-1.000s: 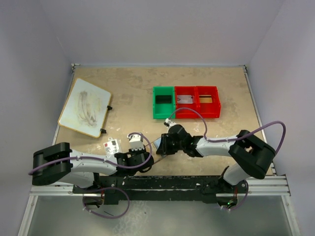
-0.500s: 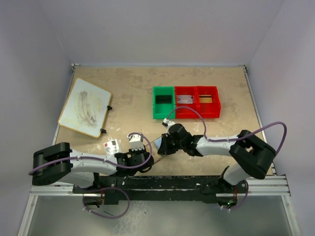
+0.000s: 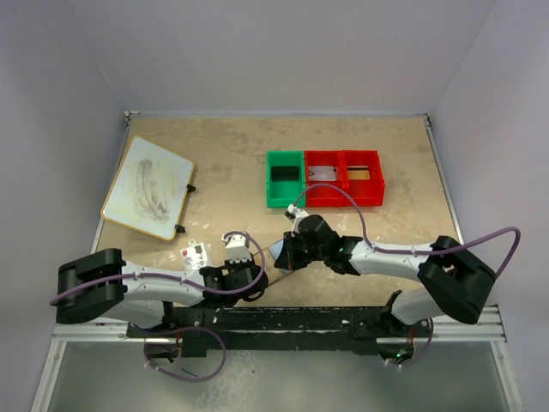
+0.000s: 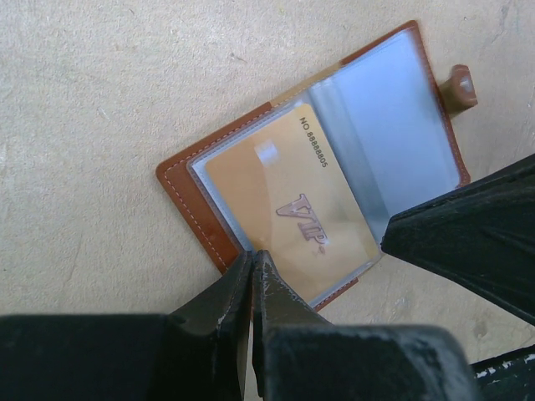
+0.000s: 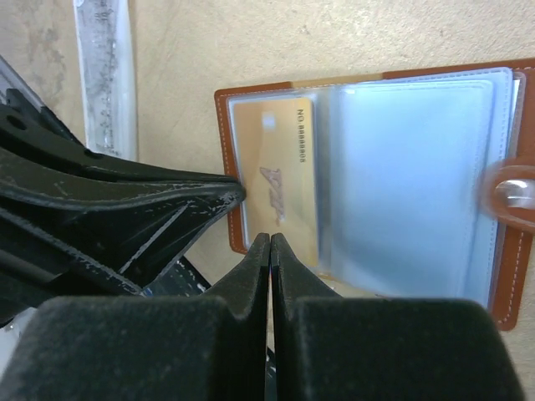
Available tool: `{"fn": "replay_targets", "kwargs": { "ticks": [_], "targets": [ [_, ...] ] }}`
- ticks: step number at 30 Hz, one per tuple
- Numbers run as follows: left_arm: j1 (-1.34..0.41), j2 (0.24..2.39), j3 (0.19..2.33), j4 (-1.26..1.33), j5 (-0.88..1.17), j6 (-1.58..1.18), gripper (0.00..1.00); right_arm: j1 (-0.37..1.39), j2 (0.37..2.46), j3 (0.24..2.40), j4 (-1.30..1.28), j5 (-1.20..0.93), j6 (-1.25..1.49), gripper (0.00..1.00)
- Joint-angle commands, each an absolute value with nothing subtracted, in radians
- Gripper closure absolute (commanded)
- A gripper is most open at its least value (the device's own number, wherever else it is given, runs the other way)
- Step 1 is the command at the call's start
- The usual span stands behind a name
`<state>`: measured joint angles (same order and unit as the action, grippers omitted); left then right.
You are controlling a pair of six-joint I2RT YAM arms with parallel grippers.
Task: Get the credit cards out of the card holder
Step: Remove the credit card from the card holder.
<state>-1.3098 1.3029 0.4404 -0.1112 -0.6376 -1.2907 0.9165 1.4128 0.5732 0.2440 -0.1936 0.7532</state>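
Right wrist: right hand [image 5: 269, 241] closed, tips at golden card [image 5: 276, 167] edge.

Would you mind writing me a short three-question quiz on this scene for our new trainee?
1. True or false: the card holder lies folded shut.
2. The card showing in the holder is: A silver, B gold, C red.
3. How many red bins stand beside the green bin?
Key: 1 false, it lies open; 2 B; 3 two.
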Motion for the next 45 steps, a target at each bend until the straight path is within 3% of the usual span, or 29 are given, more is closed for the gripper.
{"fn": "replay_targets", "kwargs": {
  "ticks": [1,5,9,12,34,45],
  "targets": [
    [-1.317,1.335,0.411,-0.187,-0.543,-1.292,1.00,0.923,1.378,0.568,0.245,-0.189,0.777,1.00],
    [-1.318,1.334,0.410,-0.189,-0.543,-1.292,1.00,0.917,1.382,0.562,0.246,-0.187,0.783,1.00],
    [-1.318,1.332,0.410,-0.189,-0.546,-1.292,1.00,0.917,1.403,0.566,0.236,-0.195,0.785,0.75],
    [-1.318,1.332,0.412,-0.189,-0.545,-1.291,1.00,0.916,1.427,0.554,0.232,-0.192,0.795,0.69],
    [-1.318,1.341,0.418,-0.185,-0.538,-1.285,1.00,0.913,1.442,0.503,0.416,-0.292,0.850,0.73],
    [-1.318,1.344,0.417,-0.179,-0.537,-1.281,1.00,0.908,1.462,0.407,0.665,-0.311,1.020,0.79]
  ]
}}
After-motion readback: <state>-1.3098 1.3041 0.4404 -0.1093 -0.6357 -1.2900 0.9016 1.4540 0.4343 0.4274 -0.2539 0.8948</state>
